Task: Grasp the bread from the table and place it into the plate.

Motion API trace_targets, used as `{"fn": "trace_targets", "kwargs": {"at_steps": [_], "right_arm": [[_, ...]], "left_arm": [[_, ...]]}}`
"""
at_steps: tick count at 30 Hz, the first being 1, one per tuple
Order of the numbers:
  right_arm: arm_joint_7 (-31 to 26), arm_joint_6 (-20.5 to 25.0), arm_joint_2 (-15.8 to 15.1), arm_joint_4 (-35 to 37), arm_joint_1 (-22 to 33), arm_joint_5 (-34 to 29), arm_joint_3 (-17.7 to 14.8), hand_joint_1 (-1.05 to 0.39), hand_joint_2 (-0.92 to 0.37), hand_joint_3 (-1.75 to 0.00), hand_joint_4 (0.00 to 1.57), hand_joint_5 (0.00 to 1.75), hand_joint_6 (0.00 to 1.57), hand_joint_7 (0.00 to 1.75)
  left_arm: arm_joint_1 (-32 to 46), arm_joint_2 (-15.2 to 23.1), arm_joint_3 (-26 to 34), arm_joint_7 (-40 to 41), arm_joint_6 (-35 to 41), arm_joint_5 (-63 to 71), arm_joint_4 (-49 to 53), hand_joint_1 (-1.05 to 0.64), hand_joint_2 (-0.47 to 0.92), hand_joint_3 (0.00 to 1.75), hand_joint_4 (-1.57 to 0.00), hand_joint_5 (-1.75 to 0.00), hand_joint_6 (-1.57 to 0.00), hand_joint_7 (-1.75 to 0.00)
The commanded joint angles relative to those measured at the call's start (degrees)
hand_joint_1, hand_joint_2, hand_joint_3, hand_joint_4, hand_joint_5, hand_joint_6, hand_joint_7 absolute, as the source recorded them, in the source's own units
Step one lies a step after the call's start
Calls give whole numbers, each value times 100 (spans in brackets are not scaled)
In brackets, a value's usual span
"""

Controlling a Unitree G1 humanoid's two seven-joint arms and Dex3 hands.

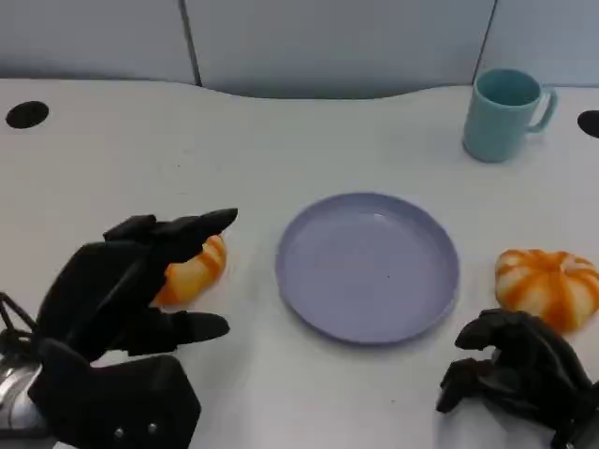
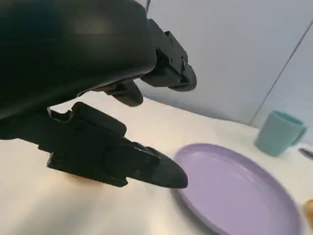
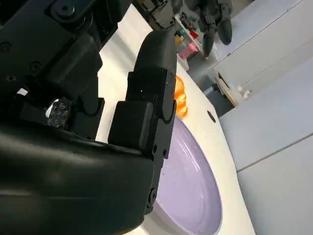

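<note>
Glazed bread [image 1: 192, 271], smooth round plate [image 1: 367, 267].

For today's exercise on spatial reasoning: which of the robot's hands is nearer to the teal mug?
Right. The right hand lies below the teal mug on its side; the left hand is across the plate.
</note>
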Motion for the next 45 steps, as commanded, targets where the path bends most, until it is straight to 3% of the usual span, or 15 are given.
{"fn": "trace_targets", "kwargs": {"at_steps": [1, 5, 7, 15, 24, 32, 45], "right_arm": [[-18, -8, 1, 187, 73, -27, 0, -105, -36, 0, 157, 42, 157, 19], [-41, -57, 22, 181, 77, -58, 28, -105, -37, -1, 157, 42, 157, 19], [-29, -57, 34, 197, 73, -40, 22, -105, -37, 0, 157, 42, 157, 18], [-60, -65, 42, 107, 125, -62, 49, -105, -38, -1, 157, 41, 157, 18], [-83, -96, 59, 187, 103, -61, 39, -105, -37, 0, 157, 41, 157, 19], [-21, -113, 27, 310, 30, -75, 27, -105, -36, 0, 157, 40, 157, 17], [-56, -160, 39, 212, 114, -97, 56, -105, -37, -1, 157, 40, 157, 18]], "left_arm": [[-243, 409, -310, 113, 408, 792, -132, -74, 91, 0, -7, -29, -21, 0], [-619, 729, -732, -77, 961, 1754, -105, -79, 90, 0, -1, -21, -16, 0], [-811, 800, -913, -245, 1211, 1978, -11, -76, 82, 0, 0, -17, -15, 0], [-1367, 932, -1381, -466, 1558, 2056, 586, -69, 74, 0, -1, -14, -14, 0], [-1859, 880, -1788, -566, 1808, 1913, 1360, -68, 75, 1, -1, -11, -11, 0], [-2853, 588, -2247, -678, 1866, 1630, 3147, -71, 77, 0, 0, -10, -11, 0], [-4183, 22, -3148, 243, 1584, 1629, 5886, -78, 76, 0, -1, -6, -10, 0]]}}
